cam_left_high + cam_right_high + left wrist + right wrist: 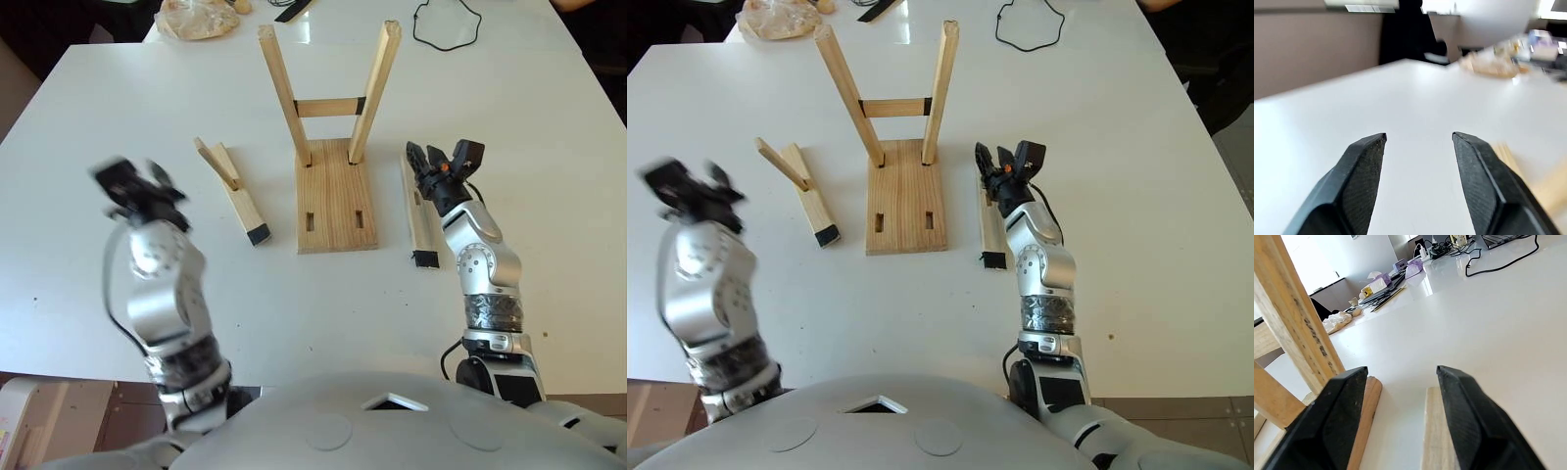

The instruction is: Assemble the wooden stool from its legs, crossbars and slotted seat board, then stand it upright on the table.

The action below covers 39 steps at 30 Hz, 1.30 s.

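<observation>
Right claw (438, 157), left eye view: open and empty, hovering over the far end of the loose leg (419, 230), which lies flat on the table (549, 196) just right of the seat board (336, 211). Left claw (137, 186) hangs raised toward the table's left edge, well apart from any wood. The seat board lies flat mid-table. Two fitted legs (282, 88) rise from its far end, joined by one crossbar (328, 107) — two near slots (310, 221) are unfilled. Left of the board lies a second loose piece (240, 201), a leg with a short bar angled off it.

Left wrist view: my fingers (1364, 176) partly open, nothing between them, bare table ahead.

Right wrist view: jaws parted low over the loose leg, a fitted leg standing just beside. Whether one strip or two lies beneath, I cannot tell.

Count: one board, two fitted legs, one fitted crossbar, two loose pieces.

Handling, by judgement: the wood looks light, stiff and hard-edged — best gripped mid-length across the narrow faces, squarely, lest it twist.
</observation>
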{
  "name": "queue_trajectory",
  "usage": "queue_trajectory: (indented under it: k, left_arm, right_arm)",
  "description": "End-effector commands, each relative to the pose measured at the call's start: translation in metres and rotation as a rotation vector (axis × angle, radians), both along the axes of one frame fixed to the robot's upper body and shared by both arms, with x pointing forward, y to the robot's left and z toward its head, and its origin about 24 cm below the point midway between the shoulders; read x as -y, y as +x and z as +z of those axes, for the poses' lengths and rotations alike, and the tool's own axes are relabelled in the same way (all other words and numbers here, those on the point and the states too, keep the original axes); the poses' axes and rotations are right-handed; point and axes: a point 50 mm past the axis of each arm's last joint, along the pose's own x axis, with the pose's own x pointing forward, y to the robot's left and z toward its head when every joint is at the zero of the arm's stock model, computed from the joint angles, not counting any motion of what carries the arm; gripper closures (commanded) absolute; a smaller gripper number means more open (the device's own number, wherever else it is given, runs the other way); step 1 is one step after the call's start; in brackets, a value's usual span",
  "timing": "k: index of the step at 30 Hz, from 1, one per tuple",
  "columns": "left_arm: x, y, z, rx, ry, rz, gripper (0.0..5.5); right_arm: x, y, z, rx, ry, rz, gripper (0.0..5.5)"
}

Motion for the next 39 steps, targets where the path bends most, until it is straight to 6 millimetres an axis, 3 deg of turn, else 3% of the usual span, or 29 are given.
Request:
queue_trajectory:
  k: [1, 6, 21, 29, 34, 39]
  left_arm:
    - [0.032, 0.003, 0.001, -0.022, -0.06, -0.194, 2.78]
    - [0.038, 0.007, 0.001, -0.035, -0.11, -0.214, 2.06]
    - [0.049, 0.035, -0.02, -0.19, -0.163, -0.236, 2.06]
    - [0.048, 0.031, -0.037, -0.333, -0.234, -0.184, 2.06]
    - [0.051, 0.029, -0.036, -0.37, -0.295, -0.192, 2.06]
    - [0.052, 0.021, -0.028, -0.423, -0.269, -0.25, 2.78]
  right_arm:
    - [-0.001, -0.001, 0.0, -0.007, -0.015, 0.002, 2.9]
    - [0.0, 0.001, 0.001, -0.009, -0.025, 0.015, 2.9]
    - [-0.002, 0.009, 0.002, 0.002, -0.026, 0.013, 2.9]
    - [-0.004, 0.008, -0.001, -0.001, -0.02, 0.008, 2.9]
    - [-0.004, 0.006, -0.003, -0.004, -0.018, 0.004, 2.9]
    - [-0.005, 0.005, -0.003, -0.004, -0.012, -0.003, 2.9]
